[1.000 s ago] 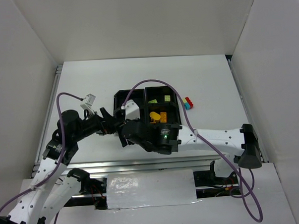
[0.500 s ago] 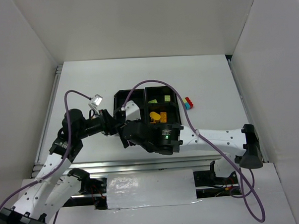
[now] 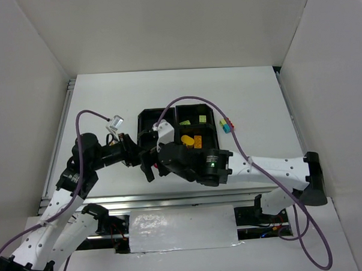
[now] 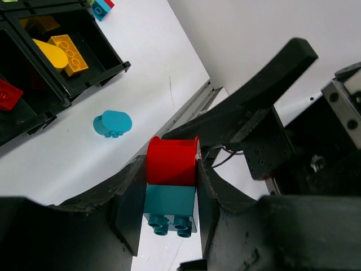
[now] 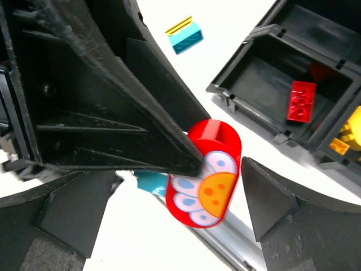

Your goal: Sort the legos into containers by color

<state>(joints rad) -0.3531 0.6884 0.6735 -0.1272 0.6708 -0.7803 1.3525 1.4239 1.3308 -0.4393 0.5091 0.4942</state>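
My left gripper (image 4: pixel 169 192) is shut on a stack of two legos, a red rounded brick (image 4: pixel 172 161) on a cyan brick (image 4: pixel 169 206), held above the table. The right gripper (image 5: pixel 175 203) stands open around the same red brick (image 5: pixel 206 175), its fingers apart from it on both sides. In the top view the two grippers (image 3: pixel 137 156) (image 3: pixel 150 167) meet over the near left corner of the black tray (image 3: pixel 145 116). Its containers hold yellow bricks (image 4: pixel 56 51), a red brick (image 5: pixel 302 100) and green ones (image 3: pixel 192 119).
A cyan rounded brick (image 4: pixel 113 123) lies on the table near the tray's corner. A cyan brick with a yellow top (image 5: pixel 186 35) lies farther off. Red and cyan bricks (image 3: pixel 227 126) sit right of the tray. The metal rail (image 3: pixel 172 199) runs along the near edge.
My left gripper has shut on the red-and-cyan stack. The right gripper has opened wide and let go of it. The right arm's elbow has shifted to the right.
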